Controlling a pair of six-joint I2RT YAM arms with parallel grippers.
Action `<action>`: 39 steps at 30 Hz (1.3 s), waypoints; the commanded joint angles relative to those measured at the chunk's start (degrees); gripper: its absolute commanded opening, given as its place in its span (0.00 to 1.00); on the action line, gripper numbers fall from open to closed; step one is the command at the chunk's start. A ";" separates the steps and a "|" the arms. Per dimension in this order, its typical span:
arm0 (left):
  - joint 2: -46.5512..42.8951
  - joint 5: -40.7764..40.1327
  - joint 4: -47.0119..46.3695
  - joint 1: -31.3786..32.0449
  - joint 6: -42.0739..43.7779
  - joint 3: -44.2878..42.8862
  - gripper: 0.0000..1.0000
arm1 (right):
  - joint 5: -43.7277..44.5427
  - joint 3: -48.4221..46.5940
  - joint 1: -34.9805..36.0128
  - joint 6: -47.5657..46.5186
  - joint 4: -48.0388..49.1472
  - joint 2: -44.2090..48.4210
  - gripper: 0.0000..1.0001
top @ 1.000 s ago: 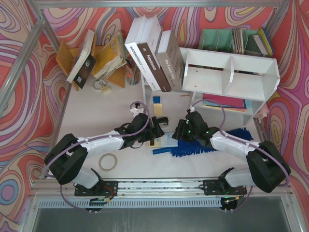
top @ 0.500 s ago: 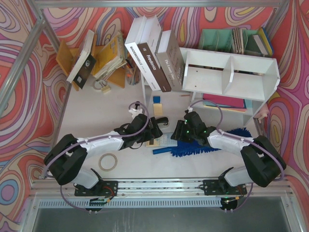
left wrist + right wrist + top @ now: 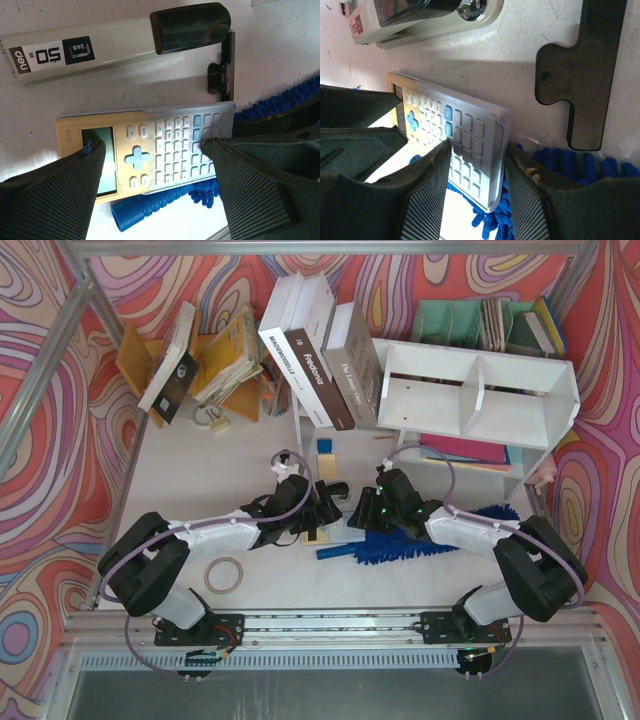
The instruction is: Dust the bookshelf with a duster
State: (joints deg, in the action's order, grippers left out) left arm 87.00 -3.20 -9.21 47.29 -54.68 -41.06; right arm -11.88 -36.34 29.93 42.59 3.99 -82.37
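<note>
The blue duster [image 3: 405,545] lies flat on the table in front of the white bookshelf [image 3: 520,410], handle [image 3: 335,552] pointing left. A yellow-and-grey calculator [image 3: 330,530] lies just behind the handle. In the left wrist view my left gripper [image 3: 152,150] is open, its fingers either side of the calculator [image 3: 150,145], with the duster handle [image 3: 145,210] alongside. In the right wrist view my right gripper [image 3: 477,167] is closing and straddles the calculator's [image 3: 460,130] key end above the blue bristles [image 3: 560,160]. Neither gripper holds the duster.
A white stapler [image 3: 115,40] and a black clip [image 3: 580,75] lie just beyond the calculator. Leaning books [image 3: 315,350], an orange book rack [image 3: 140,360] and a teal file organiser [image 3: 450,320] stand at the back. A tape roll [image 3: 224,575] lies front left.
My right gripper has moved left, closing in over the calculator's end. My left gripper has shifted slightly right. The duster has not moved.
</note>
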 commanded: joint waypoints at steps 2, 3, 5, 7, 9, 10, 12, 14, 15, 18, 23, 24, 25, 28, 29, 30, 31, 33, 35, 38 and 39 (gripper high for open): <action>0.37 1.09 1.16 0.41 -0.52 0.82 0.79 | -0.53 -2.98 0.48 0.78 0.95 1.34 0.45; 0.12 0.80 1.23 0.42 -0.60 0.94 0.80 | -0.44 -3.18 0.48 0.82 0.60 1.74 0.44; -0.65 -0.15 1.96 0.38 -0.54 1.19 0.81 | -0.17 -3.42 0.56 0.82 0.02 2.58 0.41; -1.77 -1.35 2.72 0.41 -0.52 1.59 0.82 | 0.62 -3.33 0.57 1.04 -0.50 3.59 0.34; -3.20 -3.18 3.98 0.43 -0.64 2.16 0.86 | 1.06 -3.16 0.62 1.29 -0.60 4.04 0.27; -4.26 -4.27 4.61 0.37 -0.69 2.49 0.88 | 1.10 -3.13 0.65 1.39 -0.64 4.15 0.25; -6.19 -6.69 6.19 0.43 -0.62 3.08 0.92 | 1.25 -2.91 0.65 1.82 -0.38 4.24 0.21; -8.33 -8.93 7.83 0.35 -0.61 3.60 0.96 | 1.25 -2.71 0.74 2.45 0.27 4.19 0.18; -9.57 -10.06 8.71 0.31 -0.61 3.92 0.98 | 1.27 -2.69 0.81 2.85 0.67 4.04 0.17; -13.42 -13.63 11.33 0.35 -0.40 5.02 0.98 | 1.80 -2.88 1.23 4.11 2.02 3.19 0.15; -20.25 -18.68 16.35 0.18 0.75 6.08 0.98 | 4.96 -3.78 3.12 7.07 3.13 1.40 0.14; -21.61 -19.39 17.03 0.17 1.27 6.21 0.98 | 5.34 -3.93 3.53 7.52 3.43 0.82 0.14; -22.71 -19.91 17.64 0.13 1.77 6.34 0.98 | 5.61 -4.18 3.97 8.01 3.67 0.10 0.14; -25.52 -21.16 19.29 0.08 3.07 6.61 0.98 | 5.79 -5.54 5.24 8.65 4.27 -2.56 0.14; -26.44 -21.44 19.66 0.09 3.33 6.77 0.98 | 5.75 -6.03 5.57 8.85 4.44 -3.38 0.14; -26.99 -21.77 19.89 0.07 3.60 6.91 0.98 | 5.85 -6.50 6.01 8.91 4.76 -4.16 0.14; -27.49 -21.96 20.12 0.02 3.75 7.06 0.98 | 6.21 -7.00 6.34 8.87 4.71 -4.84 0.14; -28.41 -22.24 20.37 0.00 3.87 7.34 0.99 | 7.26 -8.01 7.03 9.07 4.15 -6.38 0.14; -28.87 -22.41 20.37 -0.05 3.71 7.69 0.98 | 7.64 -8.70 7.36 9.55 3.67 -7.62 0.14; -29.80 -22.88 20.41 0.00 2.41 8.43 0.98 | 8.23 -9.09 8.06 9.90 3.24 -9.25 0.15; -30.42 -22.79 19.64 0.00 1.81 9.22 0.99 | 8.19 -9.17 8.25 9.94 3.22 -9.57 0.15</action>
State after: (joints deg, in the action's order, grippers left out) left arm 58.39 -24.23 9.63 47.46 -52.10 -34.24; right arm -7.29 -45.10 37.19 52.99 11.05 -89.34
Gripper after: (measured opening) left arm 0.984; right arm 0.227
